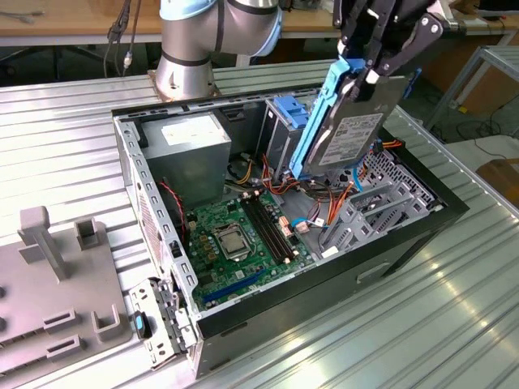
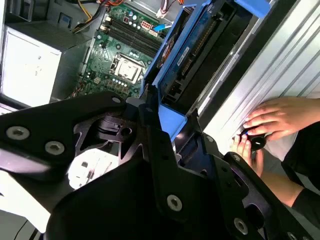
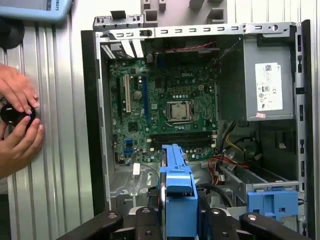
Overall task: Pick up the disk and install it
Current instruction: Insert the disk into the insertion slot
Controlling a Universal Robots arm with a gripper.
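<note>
The disk hangs tilted on edge above the open computer case, its silvery labelled side facing the exterior view's right and a bright blue rail along its edge. My gripper is shut on its upper end. In both wrist views the disk's blue rails stick out from between my black fingers, over the motherboard. The disk is held to one side of the metal drive cage with a blue latch.
A grey power supply box fills the case's far corner. Red and orange cables lie under the disk. A person's hands rest on a small black object on the ribbed metal table beside the case. A grey fixture plate sits at the exterior view's left.
</note>
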